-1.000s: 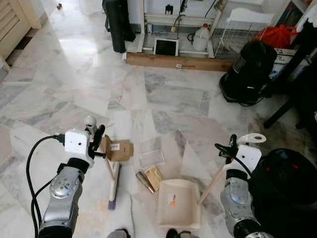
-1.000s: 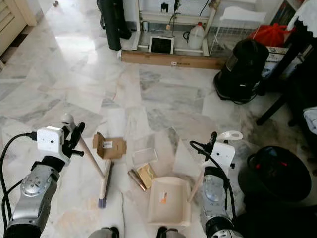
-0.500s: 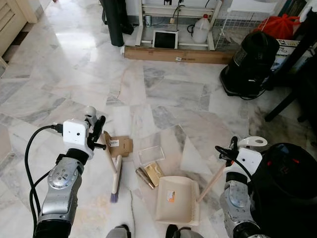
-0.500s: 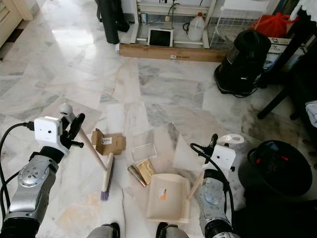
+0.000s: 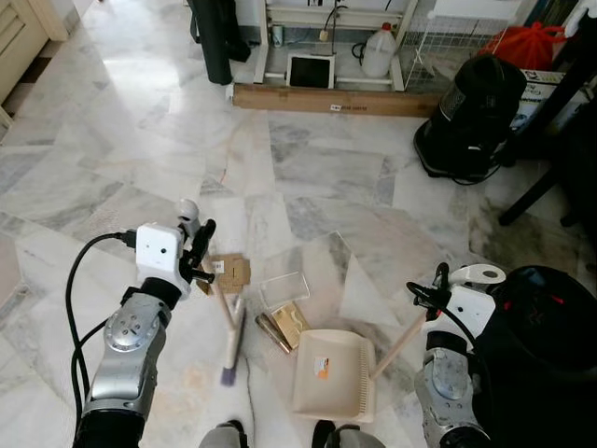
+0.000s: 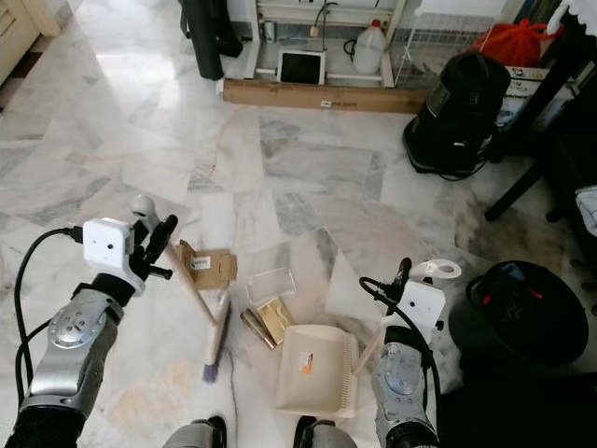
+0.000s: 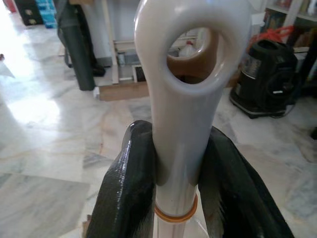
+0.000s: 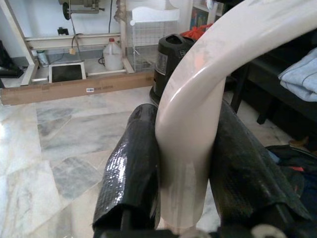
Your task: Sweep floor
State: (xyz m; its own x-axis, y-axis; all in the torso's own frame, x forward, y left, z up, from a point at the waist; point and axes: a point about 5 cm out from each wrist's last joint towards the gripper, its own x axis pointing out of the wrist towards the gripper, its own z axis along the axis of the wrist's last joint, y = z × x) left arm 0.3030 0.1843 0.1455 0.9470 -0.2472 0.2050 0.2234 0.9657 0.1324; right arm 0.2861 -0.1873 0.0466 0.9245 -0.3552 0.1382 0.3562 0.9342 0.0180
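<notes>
My left gripper [image 5: 198, 252] is shut on the white looped top of a broom handle [image 7: 190, 74]. The wooden shaft slants down to the broom head [image 5: 231, 341] on the marble floor. Just right of the head lies litter: a clear plastic tub [image 5: 284, 289] and gold and brown packets [image 5: 283, 327], with a small cardboard box behind the head. A cream dustpan [image 5: 333, 375] rests flat on the floor beside the packets. Its long handle [image 8: 198, 124] rises to my right gripper [image 5: 431, 294], which is shut on it.
A black vacuum cleaner [image 5: 471, 117] stands at the back right, with a long cardboard box [image 5: 331, 101] along the shelf base behind. A black round bin [image 5: 550, 327] sits close by my right arm. Dark table legs [image 5: 536, 191] are at the right. Open marble floor lies ahead and to the left.
My left gripper has moved right with the broom, and the broom head has slid right toward the packets and dustpan. The right gripper and dustpan have stayed put since half a second ago.
</notes>
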